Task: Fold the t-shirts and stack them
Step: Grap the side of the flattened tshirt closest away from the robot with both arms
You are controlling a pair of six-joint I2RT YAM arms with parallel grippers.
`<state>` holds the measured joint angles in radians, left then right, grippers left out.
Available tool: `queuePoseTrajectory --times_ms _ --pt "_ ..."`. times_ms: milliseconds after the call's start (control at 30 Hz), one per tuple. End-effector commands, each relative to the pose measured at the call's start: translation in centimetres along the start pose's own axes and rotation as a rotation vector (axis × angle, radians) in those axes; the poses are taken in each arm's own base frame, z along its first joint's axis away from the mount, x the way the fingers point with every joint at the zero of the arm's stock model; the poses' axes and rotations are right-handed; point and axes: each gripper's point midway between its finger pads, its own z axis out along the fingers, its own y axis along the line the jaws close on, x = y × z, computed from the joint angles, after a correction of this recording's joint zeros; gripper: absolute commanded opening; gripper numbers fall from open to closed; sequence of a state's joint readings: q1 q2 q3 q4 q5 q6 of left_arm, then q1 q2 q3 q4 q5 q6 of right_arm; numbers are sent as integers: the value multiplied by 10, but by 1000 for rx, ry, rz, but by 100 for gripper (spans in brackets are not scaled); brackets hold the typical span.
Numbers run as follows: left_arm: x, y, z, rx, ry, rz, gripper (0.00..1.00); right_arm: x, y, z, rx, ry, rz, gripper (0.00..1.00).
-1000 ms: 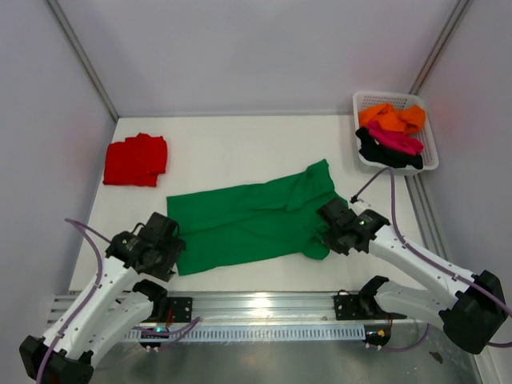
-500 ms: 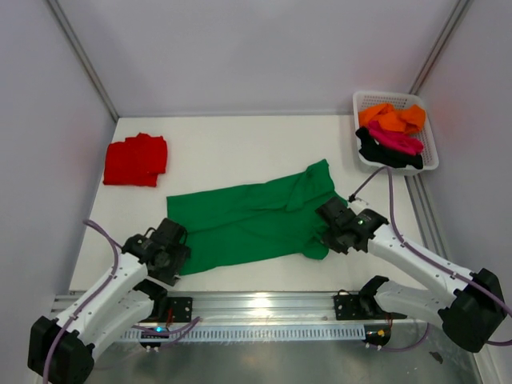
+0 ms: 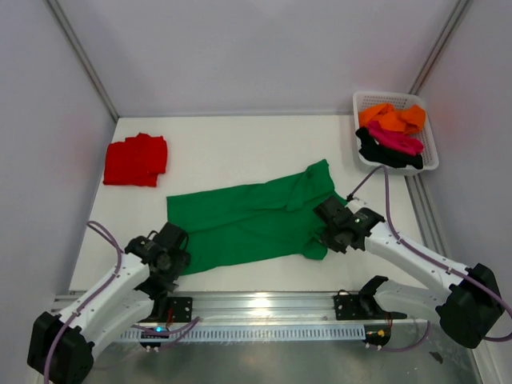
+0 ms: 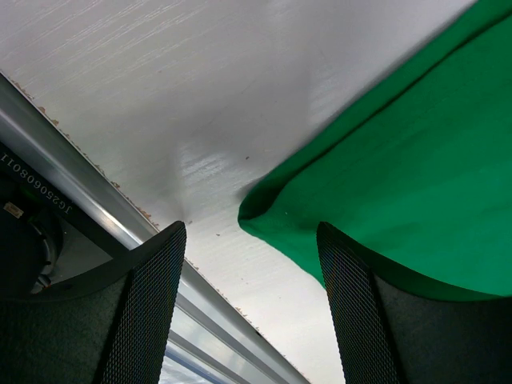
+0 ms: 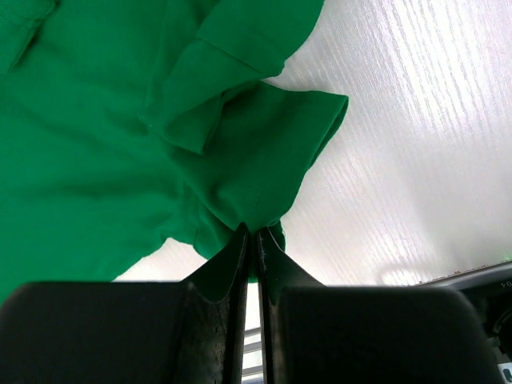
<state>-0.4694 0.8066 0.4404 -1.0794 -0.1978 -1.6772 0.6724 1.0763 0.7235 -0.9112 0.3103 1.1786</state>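
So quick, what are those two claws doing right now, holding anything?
Left gripper: open, holding nothing, its fingers either side of the green shirt corner.
Right gripper: closed on the green shirt.

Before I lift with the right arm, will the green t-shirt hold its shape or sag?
Probably sags: the green t-shirt lies rumpled, its sleeve folded over. It looks light; the right gripper pinches just an edge. Pushed, it would likely bunch rather than slide.
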Motion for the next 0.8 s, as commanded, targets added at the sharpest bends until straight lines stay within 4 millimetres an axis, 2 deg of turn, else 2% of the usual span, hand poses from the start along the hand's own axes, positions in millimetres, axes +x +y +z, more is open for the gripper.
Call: queuePoseTrajectory --times_ms 0,200,267,333,433,533,700,767 --pt "-2 -1 7 -14 -22 -15 69 -6 11 -5 -34 -19 -1 9" --pt "-5 -11 12 -10 -48 20 64 -7 10 -7 -29 -24 -4 9" --pt "-8 -12 14 -12 -63 30 54 -9 9 -8 -31 -29 2 9" --pt "-9 -15 14 -5 -72 39 37 -8 8 -8 -28 -30 3 9" --pt "-9 -18 14 9 -71 36 23 -9 6 -10 -31 -34 9 9" --pt "-9 -18 14 10 -73 37 15 -10 5 -12 -34 -38 15 9" --pt "-13 -22 7 22 -88 44 8 -12 3 -13 -31 -50 16 9" --pt "-18 -28 -4 32 -104 47 8 -16 4 -16 -29 -63 14 9"
